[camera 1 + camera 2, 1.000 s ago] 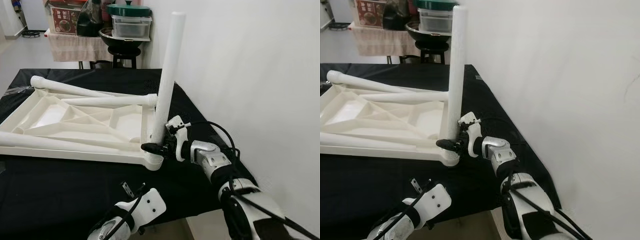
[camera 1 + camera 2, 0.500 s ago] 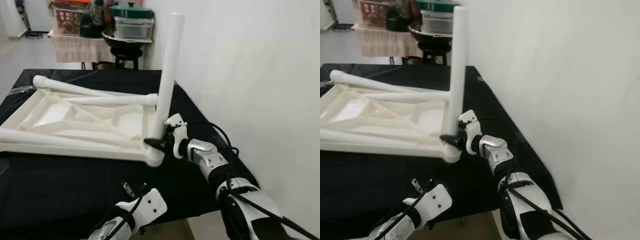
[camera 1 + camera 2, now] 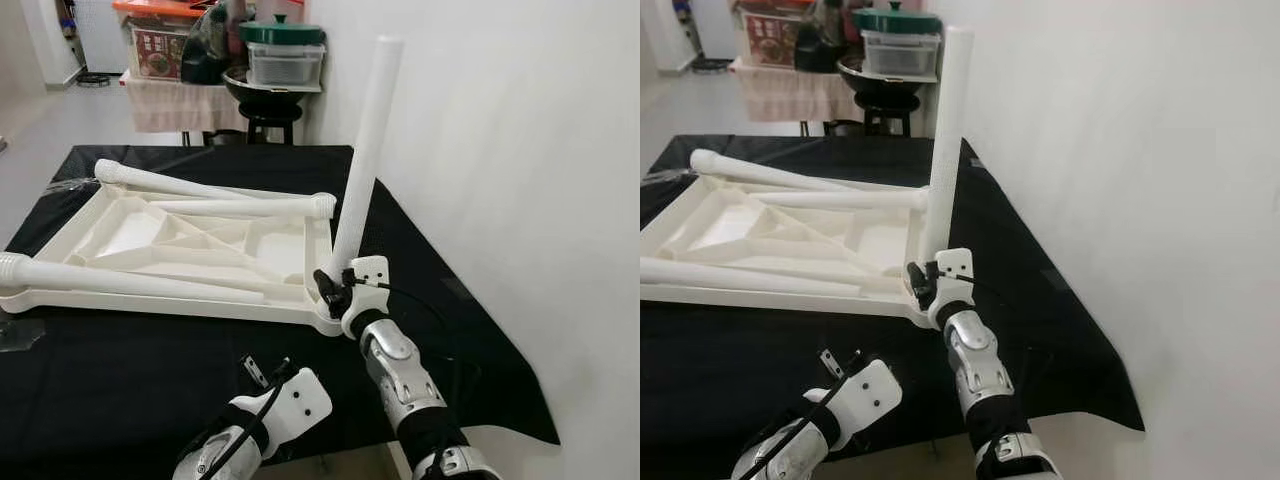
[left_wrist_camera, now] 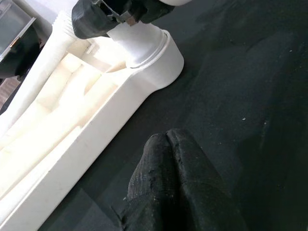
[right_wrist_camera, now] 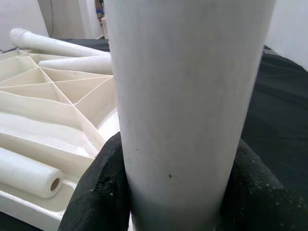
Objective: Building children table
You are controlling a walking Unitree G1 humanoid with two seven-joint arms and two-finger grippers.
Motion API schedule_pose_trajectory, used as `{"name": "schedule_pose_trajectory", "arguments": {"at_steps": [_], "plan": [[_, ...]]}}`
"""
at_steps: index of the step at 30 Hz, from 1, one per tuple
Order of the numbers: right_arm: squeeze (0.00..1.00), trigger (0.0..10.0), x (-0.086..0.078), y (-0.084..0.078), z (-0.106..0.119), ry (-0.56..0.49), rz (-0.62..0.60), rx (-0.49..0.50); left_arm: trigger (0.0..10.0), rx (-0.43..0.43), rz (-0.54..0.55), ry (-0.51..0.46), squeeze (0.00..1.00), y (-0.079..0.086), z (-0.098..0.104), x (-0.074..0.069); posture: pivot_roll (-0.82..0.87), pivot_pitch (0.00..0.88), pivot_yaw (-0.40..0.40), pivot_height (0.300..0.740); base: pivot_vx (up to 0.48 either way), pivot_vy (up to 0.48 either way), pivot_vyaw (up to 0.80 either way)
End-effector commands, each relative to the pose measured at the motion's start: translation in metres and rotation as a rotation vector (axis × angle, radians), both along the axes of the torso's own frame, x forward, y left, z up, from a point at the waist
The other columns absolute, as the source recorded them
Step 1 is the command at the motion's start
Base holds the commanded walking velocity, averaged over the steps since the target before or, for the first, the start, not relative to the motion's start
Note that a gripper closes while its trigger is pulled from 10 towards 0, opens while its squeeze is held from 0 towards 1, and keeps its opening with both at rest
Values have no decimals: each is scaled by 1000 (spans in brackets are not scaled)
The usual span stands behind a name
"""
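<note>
gripping upright leg [image 3: 362,150], right gripper [image 3: 328,287]

Looks like someone's home: a stool [image 3: 262,118] behind the black-draped tabletop [image 3: 120,350] stacked with a wok [image 3: 262,88], food container [image 3: 285,62] and green pot lid [image 3: 282,32].

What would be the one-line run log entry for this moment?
right gripper: shut on upright leg | leg base: in tabletop corner socket | left gripper: shut, idle

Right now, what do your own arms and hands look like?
Both arms are silver and white with jointed segments. The right hand has black fingers on a white wrist block, with thin black cables looping along the forearm. The left hand has a white perforated wrist plate; its fingers are black and rough-textured.
</note>
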State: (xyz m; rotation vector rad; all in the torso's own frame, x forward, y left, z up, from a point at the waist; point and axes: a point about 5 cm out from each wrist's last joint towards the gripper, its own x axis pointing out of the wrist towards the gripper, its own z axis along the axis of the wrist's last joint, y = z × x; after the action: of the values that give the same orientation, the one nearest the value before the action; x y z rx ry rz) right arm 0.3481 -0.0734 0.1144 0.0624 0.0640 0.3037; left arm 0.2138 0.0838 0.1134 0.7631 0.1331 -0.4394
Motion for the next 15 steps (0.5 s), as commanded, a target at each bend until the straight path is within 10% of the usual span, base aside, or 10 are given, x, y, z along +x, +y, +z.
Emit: {"name": "schedule_pose_trajectory", "arguments": {"at_steps": [1, 2, 7, 9, 15], "plan": [[0, 10000, -6, 13, -12, 91, 17, -13, 10000, 0, -6, 24, 0, -1, -4, -1, 138, 0, -125, 740, 0, 0, 0], [1000, 10000, -9, 17, -8, 80, 97, -22, 10000, 0, -8, 24, 0, -1, -4, -1, 139, 0, -125, 740, 0, 0, 0], [1000, 10000, -1, 18, 19, 3, 384, 28, 10000, -2, -9, 25, 0, -2, -5, 0, 160, 0, -138, 740, 0, 0, 0], [0, 10000, 4, 12, 31, -29, 588, 22, 10000, -3, -8, 27, 0, -3, -6, 1, 155, 0, -140, 740, 0, 0, 0], [0, 10000, 11, 1, 41, -30, 830, -58, 10000, -2, -5, 26, 0, -2, -7, 4, 162, 0, -139, 740, 0, 0, 0]]}}
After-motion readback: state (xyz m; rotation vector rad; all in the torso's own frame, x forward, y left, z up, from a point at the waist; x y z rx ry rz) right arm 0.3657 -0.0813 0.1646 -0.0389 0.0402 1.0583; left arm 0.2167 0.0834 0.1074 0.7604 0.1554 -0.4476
